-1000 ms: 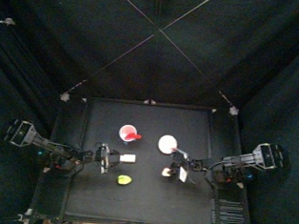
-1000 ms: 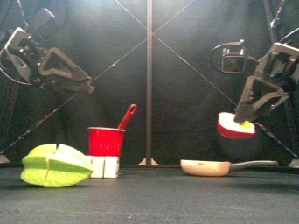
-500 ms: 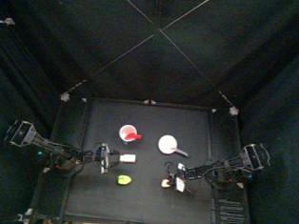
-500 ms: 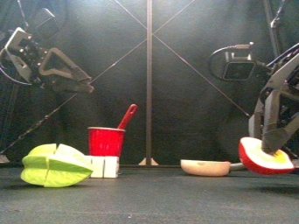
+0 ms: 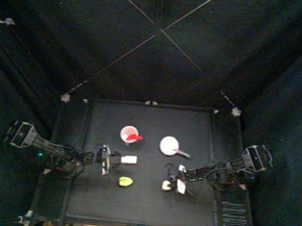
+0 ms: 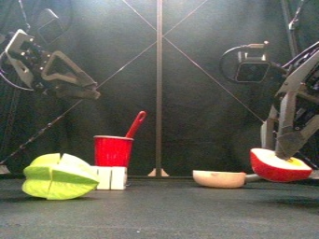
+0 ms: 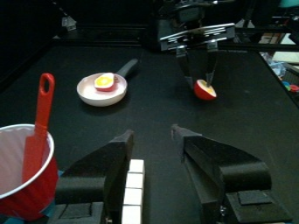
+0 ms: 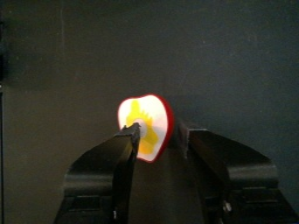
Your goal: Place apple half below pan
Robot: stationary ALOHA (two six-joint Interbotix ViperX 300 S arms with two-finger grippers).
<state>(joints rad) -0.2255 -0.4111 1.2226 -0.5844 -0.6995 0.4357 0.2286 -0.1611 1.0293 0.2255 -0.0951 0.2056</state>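
The apple half (image 8: 145, 129), red-skinned with a pale yellow cut face, is just above the black table (image 5: 151, 120), nearer the front edge than the pan (image 5: 171, 145). My right gripper (image 8: 159, 133) stands open astride it; one jaw touches it and a narrow gap shows at the other. In the front view the apple half (image 6: 282, 166) sits low at the right under the right gripper (image 6: 289, 145), beside the pan (image 6: 222, 177). The left wrist view shows the pan (image 7: 103, 88) holding a small yellow piece. My left gripper (image 7: 152, 147) hangs open and empty, raised at the table's left.
A red cup (image 6: 115, 149) with a red handle stands left of centre, white cubes (image 6: 115, 179) at its foot. A yellow-green piece (image 6: 59, 175) lies at the front left. The pan's handle points to the right. Black curtains close in all sides.
My right gripper has carried the apple half down from mid-air to just above the table near the front and its jaws have spread a little. The left arm has not moved.
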